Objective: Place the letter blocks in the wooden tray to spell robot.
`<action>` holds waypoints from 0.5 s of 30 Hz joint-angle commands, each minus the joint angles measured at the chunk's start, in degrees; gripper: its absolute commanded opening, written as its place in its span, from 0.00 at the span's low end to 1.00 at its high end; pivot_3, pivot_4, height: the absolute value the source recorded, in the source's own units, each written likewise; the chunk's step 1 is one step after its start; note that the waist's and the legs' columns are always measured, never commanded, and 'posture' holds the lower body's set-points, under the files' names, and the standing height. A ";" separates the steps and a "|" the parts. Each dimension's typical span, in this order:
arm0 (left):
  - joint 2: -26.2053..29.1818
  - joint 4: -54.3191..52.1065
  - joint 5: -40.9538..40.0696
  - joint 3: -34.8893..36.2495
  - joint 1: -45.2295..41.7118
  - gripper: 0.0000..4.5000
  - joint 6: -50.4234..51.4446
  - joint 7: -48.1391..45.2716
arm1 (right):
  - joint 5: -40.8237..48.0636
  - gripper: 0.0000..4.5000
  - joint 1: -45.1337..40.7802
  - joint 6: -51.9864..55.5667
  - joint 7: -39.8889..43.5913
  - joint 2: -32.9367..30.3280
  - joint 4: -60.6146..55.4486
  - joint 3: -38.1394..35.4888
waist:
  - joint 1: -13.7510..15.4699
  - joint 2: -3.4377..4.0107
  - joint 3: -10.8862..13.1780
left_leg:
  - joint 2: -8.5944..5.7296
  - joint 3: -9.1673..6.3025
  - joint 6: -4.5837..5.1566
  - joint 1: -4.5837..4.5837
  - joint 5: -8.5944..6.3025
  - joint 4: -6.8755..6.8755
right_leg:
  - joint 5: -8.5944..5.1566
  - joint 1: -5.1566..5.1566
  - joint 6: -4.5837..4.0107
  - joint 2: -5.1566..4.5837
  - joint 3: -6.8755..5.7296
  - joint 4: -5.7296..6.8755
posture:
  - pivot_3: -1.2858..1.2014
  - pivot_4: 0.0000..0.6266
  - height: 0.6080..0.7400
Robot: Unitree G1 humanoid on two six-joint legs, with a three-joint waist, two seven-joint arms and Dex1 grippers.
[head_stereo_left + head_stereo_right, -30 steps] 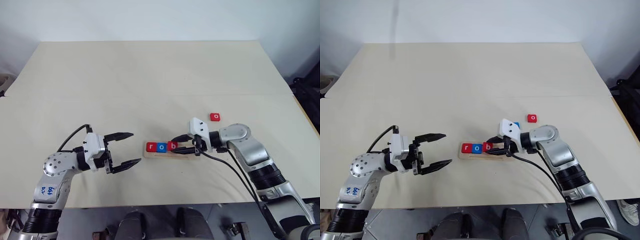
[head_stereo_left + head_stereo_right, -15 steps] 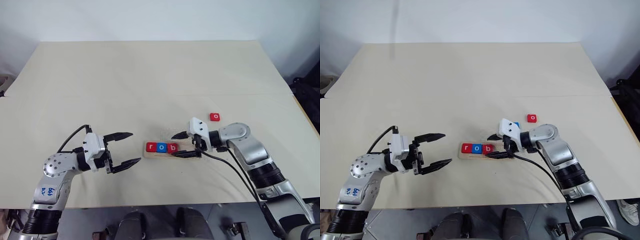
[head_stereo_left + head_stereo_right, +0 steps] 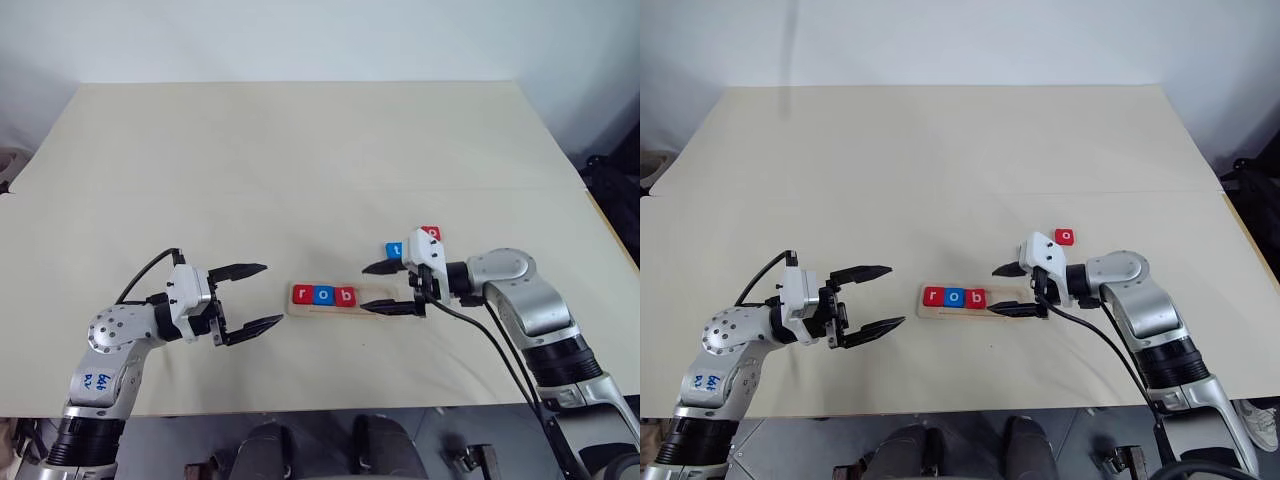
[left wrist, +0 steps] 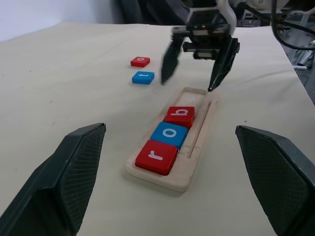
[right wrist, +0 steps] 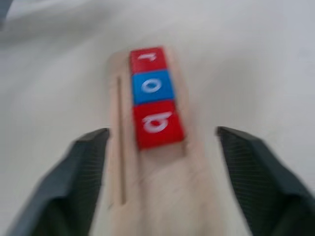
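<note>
The right end effector [image 3: 392,287] is hanging over the bare right end of the wooden tray [image 3: 340,305], and its two fingers are standing spread apart with nothing between them. The left end effector [image 3: 252,296] is spread wide too, holding nothing, and it is pointing at the tray from the left, a little apart. Three letter blocks are sitting in the tray: the red r [image 3: 303,294], the blue o [image 3: 324,295] and the red b [image 3: 345,296], touching side by side. The left wrist view is showing the blue t [image 4: 143,77] and the red o [image 4: 141,61] lying clear on the bench [image 3: 300,160] near the tray, while in the head views the arm is partly hiding them.
</note>
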 commanded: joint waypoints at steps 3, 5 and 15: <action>-0.15 0.26 0.00 -0.13 -1.36 1.00 -0.34 -0.26 | -1.31 0.32 0.10 -0.10 -1.41 0.21 -1.70 1.84 | -0.01 0.00 0.00 | 0.01 0.00 0.00 0.00 0.00 0.00 | 0.00 -0.01 0.00 0.01 0.00 0.00 | 0.52 0.24 1.00; -0.08 0.36 0.05 -0.14 -1.55 1.00 -0.34 -0.33 | -1.65 0.16 -0.16 -0.08 -1.96 0.78 -1.10 2.38 | -0.02 0.00 0.00 | 0.01 0.00 0.00 0.00 0.00 0.00 | 0.00 0.00 0.00 0.00 0.00 0.00 | 0.52 0.24 1.00; 0.11 -0.39 0.00 0.33 -0.90 1.00 -0.30 0.19 | -2.97 0.00 -1.94 0.05 -3.24 2.75 1.10 4.23 | -0.04 0.00 0.00 | 0.00 0.00 0.00 0.00 0.00 0.00 | 0.00 0.00 0.00 0.01 0.00 0.00 | 0.52 0.24 1.00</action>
